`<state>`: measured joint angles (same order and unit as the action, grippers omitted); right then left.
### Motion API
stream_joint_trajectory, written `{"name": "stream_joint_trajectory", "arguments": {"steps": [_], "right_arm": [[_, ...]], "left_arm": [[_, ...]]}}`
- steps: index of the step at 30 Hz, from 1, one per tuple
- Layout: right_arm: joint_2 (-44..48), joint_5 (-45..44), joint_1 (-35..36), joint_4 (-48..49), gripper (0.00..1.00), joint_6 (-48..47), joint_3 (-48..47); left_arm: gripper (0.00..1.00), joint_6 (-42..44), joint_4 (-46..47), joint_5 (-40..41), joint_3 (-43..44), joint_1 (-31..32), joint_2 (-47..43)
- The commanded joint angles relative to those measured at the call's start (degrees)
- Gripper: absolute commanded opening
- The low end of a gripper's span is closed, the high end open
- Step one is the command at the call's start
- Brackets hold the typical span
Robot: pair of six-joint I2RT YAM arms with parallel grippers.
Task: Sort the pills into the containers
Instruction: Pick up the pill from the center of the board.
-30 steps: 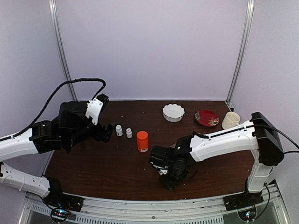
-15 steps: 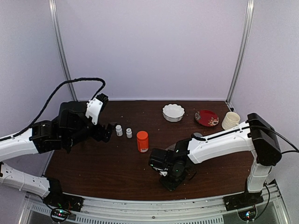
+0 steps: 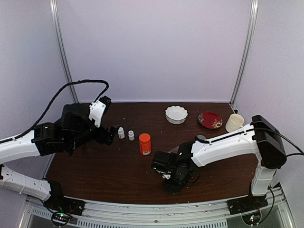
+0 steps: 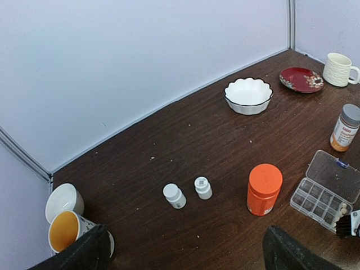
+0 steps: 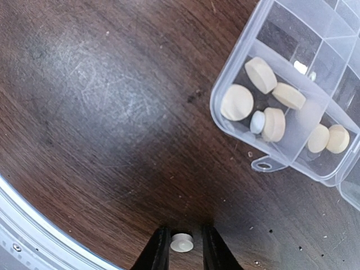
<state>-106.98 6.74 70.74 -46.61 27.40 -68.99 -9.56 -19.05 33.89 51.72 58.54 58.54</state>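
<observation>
A dark wooden worktop (image 3: 118, 166) carries a clear plastic organizer box (image 5: 281, 153) with its lid folded open, lying near the front edge beside the right arm. Its corner cell holds four cream pills (image 5: 237, 102) and one smaller pale one, and the neighbouring cell holds two more cream ones. Near it stand an orange bottle (image 4: 264, 189) and a grey-capped amber bottle (image 4: 345, 128) whose label is too small to read. The right pincer (image 5: 181, 241) sits nearly closed around a single white pill (image 5: 181, 243) on the worktop just outside the box, though I cannot tell if it truly pinches it. The left pincer (image 4: 185, 247) hangs spread wide.
</observation>
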Motion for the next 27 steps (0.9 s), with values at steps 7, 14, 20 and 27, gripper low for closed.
{"name": "stream_joint_trajectory", "arguments": {"steps": [7, 14, 20, 27], "right_arm": [[0.3, 0.2, 0.5, -3.5, 0.24, 0.0, 0.2], [0.0, 0.1, 0.9, -4.8, 0.18, -0.4, -0.4], [0.6, -1.1, 0.9, -6.0, 0.16, -0.8, -1.6], [1.1, -2.0, 0.4, -7.6, 0.15, -2.6, -4.2]], "left_arm": [[0.97, -0.6, 2.2, 0.4, 0.0, -0.3, 0.2], [0.98, -0.4, 2.3, 0.3, 0.1, -0.3, 0.3], [0.98, -0.2, 2.4, 0.0, 0.1, -0.4, 0.4], [0.98, -0.3, 2.4, -0.1, 0.2, -0.4, 0.5]]}}
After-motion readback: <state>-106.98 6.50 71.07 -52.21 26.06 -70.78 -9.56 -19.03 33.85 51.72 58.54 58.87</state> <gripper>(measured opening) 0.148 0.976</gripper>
